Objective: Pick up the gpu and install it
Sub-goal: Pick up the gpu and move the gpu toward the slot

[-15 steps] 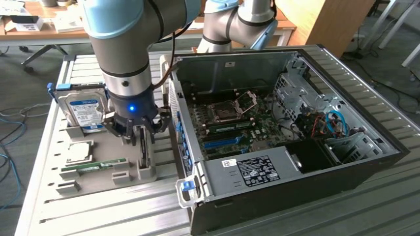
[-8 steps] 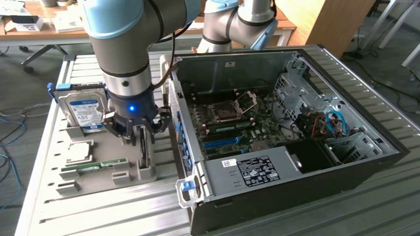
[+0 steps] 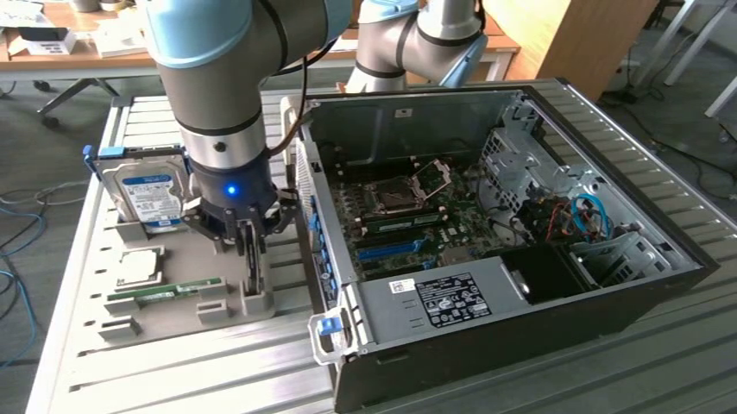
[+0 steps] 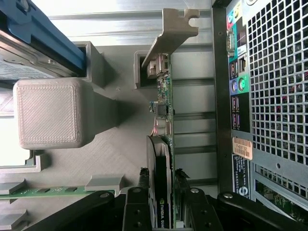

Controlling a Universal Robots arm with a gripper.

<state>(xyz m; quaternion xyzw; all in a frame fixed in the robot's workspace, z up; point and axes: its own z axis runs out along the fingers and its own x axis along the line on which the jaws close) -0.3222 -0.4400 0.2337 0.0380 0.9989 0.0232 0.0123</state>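
Note:
The gpu (image 4: 163, 106) stands on edge in a slot of the grey holder tray (image 3: 173, 323), a slim dark card with a black cooler and a metal end bracket (image 4: 175, 24). My gripper (image 4: 161, 173) comes straight down on it, and one fingertip lies against each face of the card. In the exterior view the gripper (image 3: 248, 246) hangs over the tray just outside the computer case, and the gpu (image 3: 252, 272) shows as a thin dark strip between its fingers. The card still sits in its holder.
The open computer case (image 3: 645, 285) lies close at the exterior view's right, its motherboard with a blue slot (image 3: 386, 250) exposed. On the tray are a hard drive with a blue label (image 3: 150, 194), a green RAM stick (image 3: 167, 293) and a processor (image 3: 136, 266).

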